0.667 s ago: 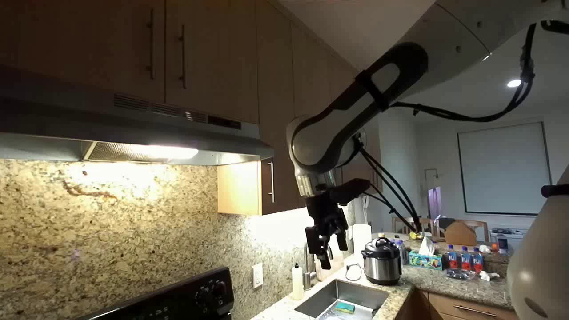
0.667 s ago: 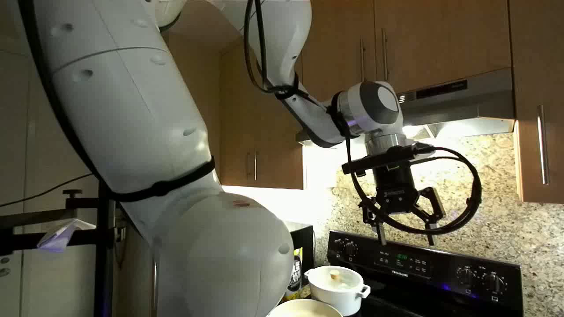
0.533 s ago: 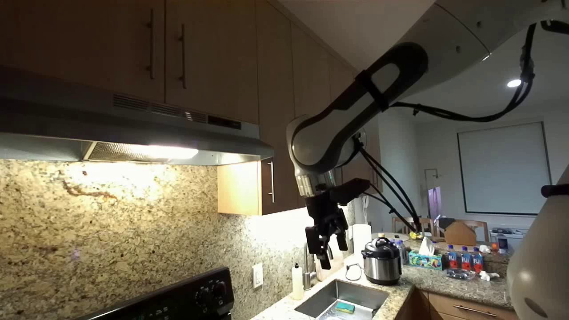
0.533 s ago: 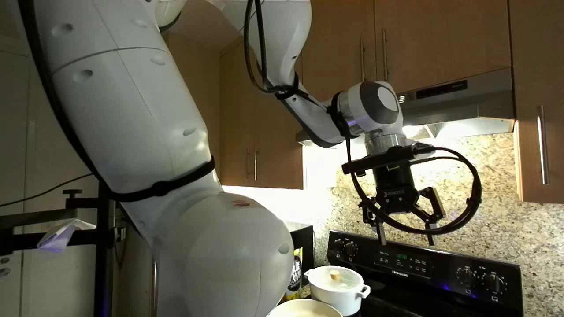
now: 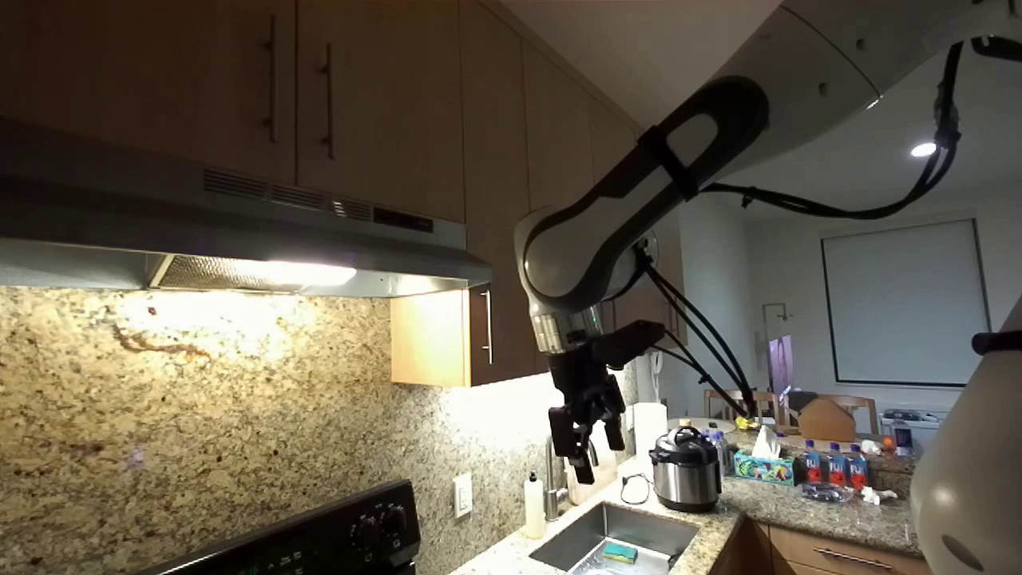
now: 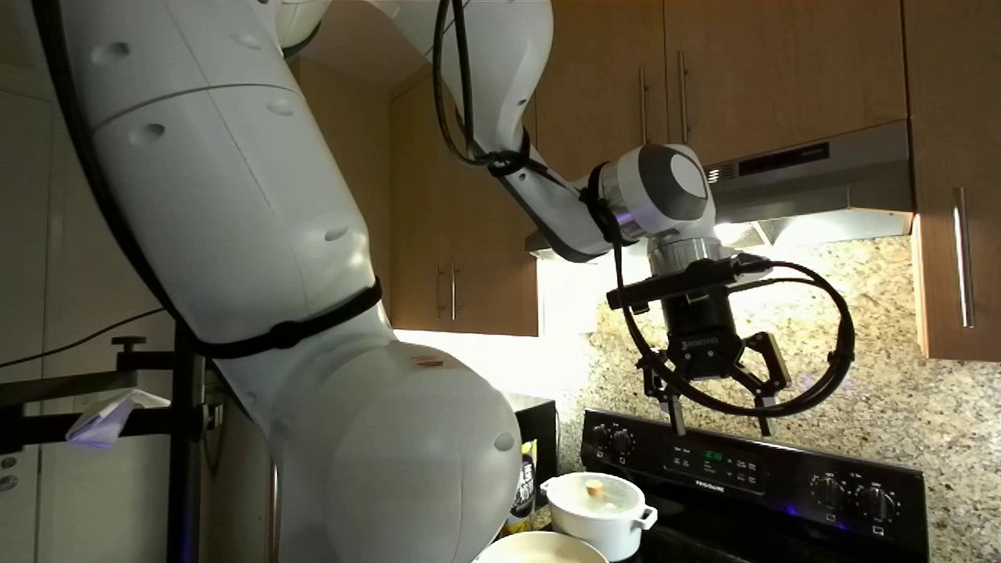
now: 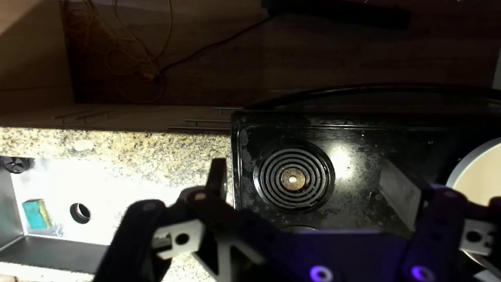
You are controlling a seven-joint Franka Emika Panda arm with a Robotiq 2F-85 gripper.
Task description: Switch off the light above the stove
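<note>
Under the grey range hood (image 5: 415,254) the light (image 5: 311,274) glows warm white; a bright part of the light (image 6: 731,232) also shows past the wrist in an exterior view. Below it stands the black stove (image 6: 712,469) with knobs and a lit green display on its back panel. My gripper (image 6: 722,430) points downward in front of that panel, lower than the hood, with a wide gap between its fingers. Looking down in the wrist view, the open gripper (image 7: 302,166) frames a coil burner (image 7: 274,178) far beneath, with nothing held. The hood's controls are too small to tell.
A white lidded pot (image 6: 598,520) and a pale pan (image 6: 539,547) sit on the stove. Wood cabinets (image 5: 383,96) hang above the hood. The steel sink (image 5: 615,527), a soap bottle (image 5: 534,507) and a pressure cooker (image 5: 687,471) line the counter.
</note>
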